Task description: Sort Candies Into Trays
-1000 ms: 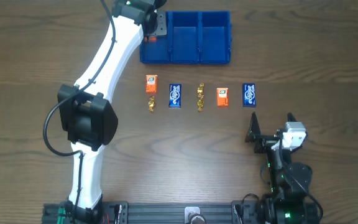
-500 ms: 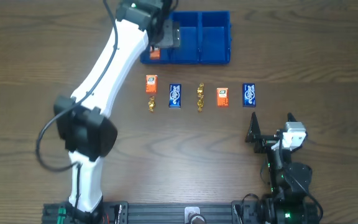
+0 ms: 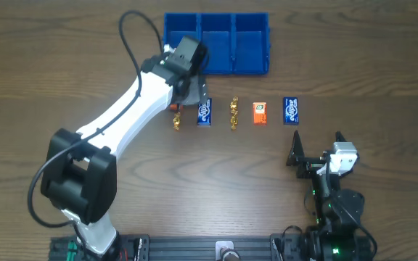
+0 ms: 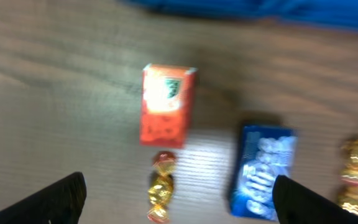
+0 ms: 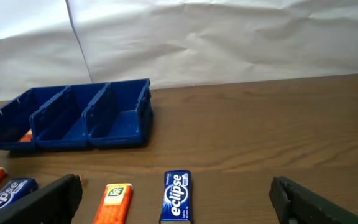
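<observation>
My left claw (image 4: 180, 202) is back down over the row, fingers spread wide and holding nothing, hanging right above the orange box. A second ago I was up at the blue tray, so that drop is done and I reckon the next pick starts here. Just past the gold candy lies the orange box (image 4: 166, 104), with the blue pack (image 4: 263, 171) beside it. My wrist shows both plainly, while from overhead my own arm covers the orange box. Along the row a second orange box (image 3: 260, 112) and a far blue pack (image 3: 291, 110) wait. My right claw (image 3: 316, 145) sits parked, spread, empty. Its wrist catches an orange piece (image 5: 25, 137) in the blue tray's (image 5: 120, 134) end compartment, a spot my arm hides from above.
</observation>
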Available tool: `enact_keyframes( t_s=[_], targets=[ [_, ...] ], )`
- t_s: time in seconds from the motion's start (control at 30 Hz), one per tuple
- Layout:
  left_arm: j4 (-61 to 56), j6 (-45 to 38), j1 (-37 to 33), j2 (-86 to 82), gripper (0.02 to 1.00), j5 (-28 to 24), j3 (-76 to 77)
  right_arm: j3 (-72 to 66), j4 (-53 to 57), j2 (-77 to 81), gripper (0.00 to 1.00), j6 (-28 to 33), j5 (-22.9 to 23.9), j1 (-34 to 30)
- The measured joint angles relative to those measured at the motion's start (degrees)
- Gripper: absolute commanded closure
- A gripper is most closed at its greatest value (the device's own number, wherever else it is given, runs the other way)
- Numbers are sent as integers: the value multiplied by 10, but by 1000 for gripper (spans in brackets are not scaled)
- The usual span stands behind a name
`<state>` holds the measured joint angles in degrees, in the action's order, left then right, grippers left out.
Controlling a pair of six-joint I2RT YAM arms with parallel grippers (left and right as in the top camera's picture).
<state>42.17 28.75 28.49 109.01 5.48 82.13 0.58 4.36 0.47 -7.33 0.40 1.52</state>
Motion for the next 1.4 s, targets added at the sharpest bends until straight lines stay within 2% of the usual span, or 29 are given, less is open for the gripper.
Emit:
enact_keyframes(
  t_s=[0.13, 0.37, 0.83, 1.1, 1.4],
  targets=[
    [-45, -3, -24, 1, 86, -14, -52, 0, 0, 0, 1, 0, 0, 0],
    [-97, -28, -29, 26, 97, -23, -56, 0, 0, 0, 1, 0, 0, 0],
    [-118, -64, -29, 63, 143, -26, -56, 0, 0, 0, 1, 0, 0, 0],
    [-133, -82, -31, 71, 213, -26, -56, 0, 0, 0, 1, 0, 0, 0],
    [-136, -93, -32, 74, 470, -29, -56, 0, 0, 0, 1, 0, 0, 0]
  ],
)
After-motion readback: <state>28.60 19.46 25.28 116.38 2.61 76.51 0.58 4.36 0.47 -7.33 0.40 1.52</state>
